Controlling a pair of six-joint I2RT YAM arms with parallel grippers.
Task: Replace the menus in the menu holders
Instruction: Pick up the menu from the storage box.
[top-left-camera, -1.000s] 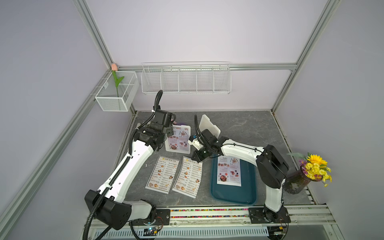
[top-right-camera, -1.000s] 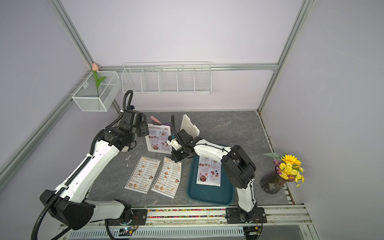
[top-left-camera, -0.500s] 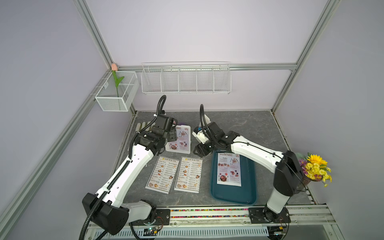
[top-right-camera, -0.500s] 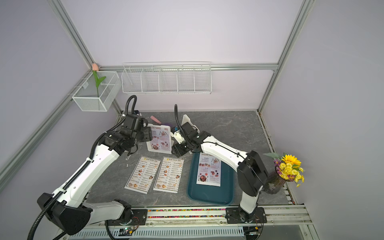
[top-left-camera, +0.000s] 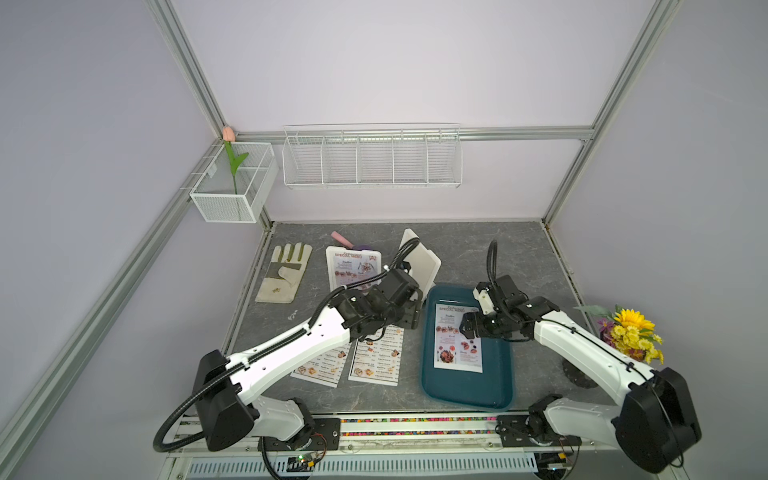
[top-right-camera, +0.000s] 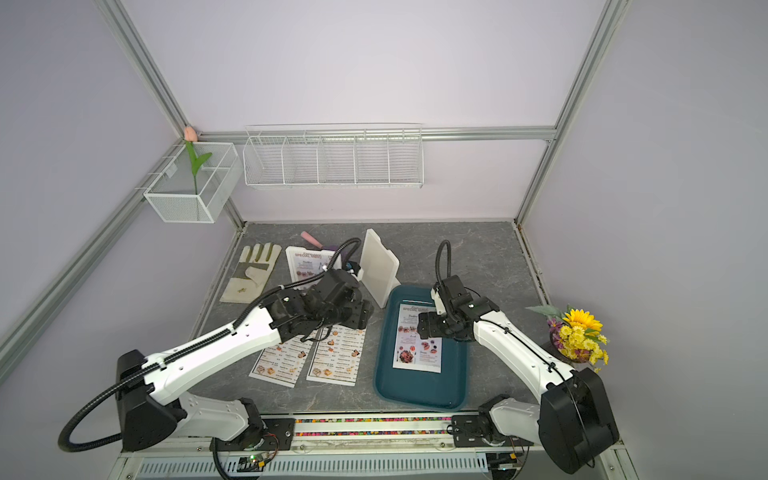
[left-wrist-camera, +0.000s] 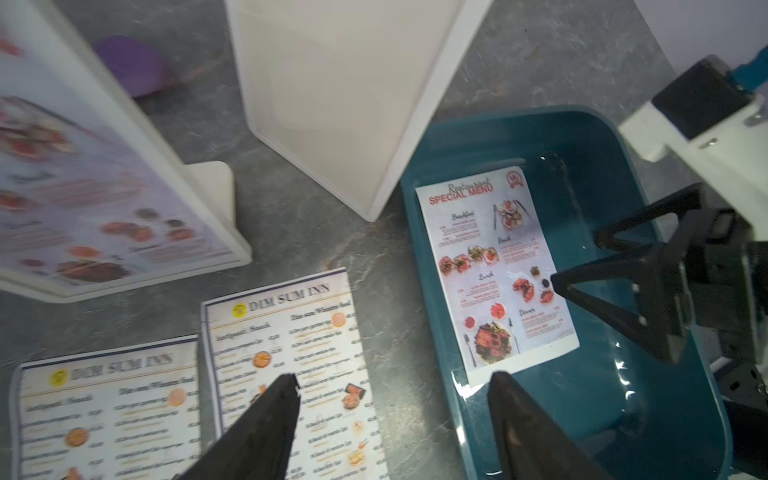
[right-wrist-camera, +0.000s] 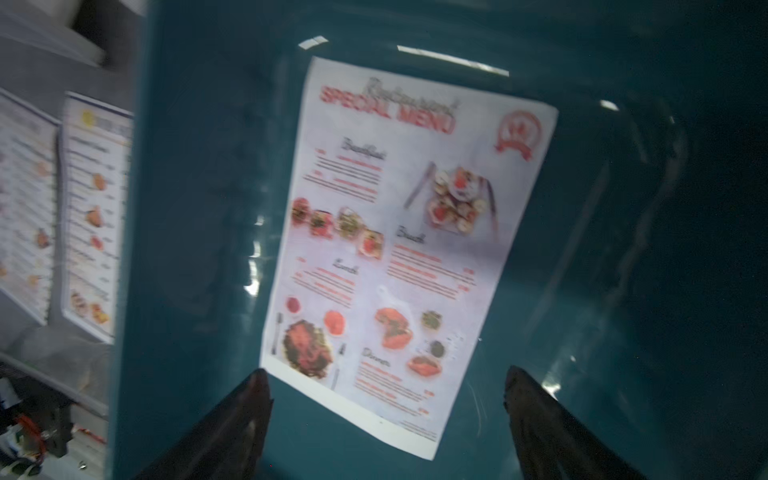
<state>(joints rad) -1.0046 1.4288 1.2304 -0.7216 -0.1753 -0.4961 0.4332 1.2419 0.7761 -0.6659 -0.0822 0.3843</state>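
The right gripper (right-wrist-camera: 386, 373) hangs wide open over the SPECIAL MENU sheet (right-wrist-camera: 399, 232) in the teal tray (right-wrist-camera: 199, 208), apparently discarded there, while the left gripper (left-wrist-camera: 394, 377), also open, hovers above the DIM SUM INN sheets (left-wrist-camera: 286, 353) left of it, probably to refill the bare menu holder (top-left-camera: 419, 266) just beyond.

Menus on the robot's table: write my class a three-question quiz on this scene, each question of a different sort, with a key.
1. True or false: a special menu sheet lies inside the teal tray.
2. How many DIM SUM INN menus lie flat on the table? A one, B two, C four.
3. Fill in: the right gripper hangs over the tray with its jaws ____.
Key: 1 true; 2 B; 3 open.
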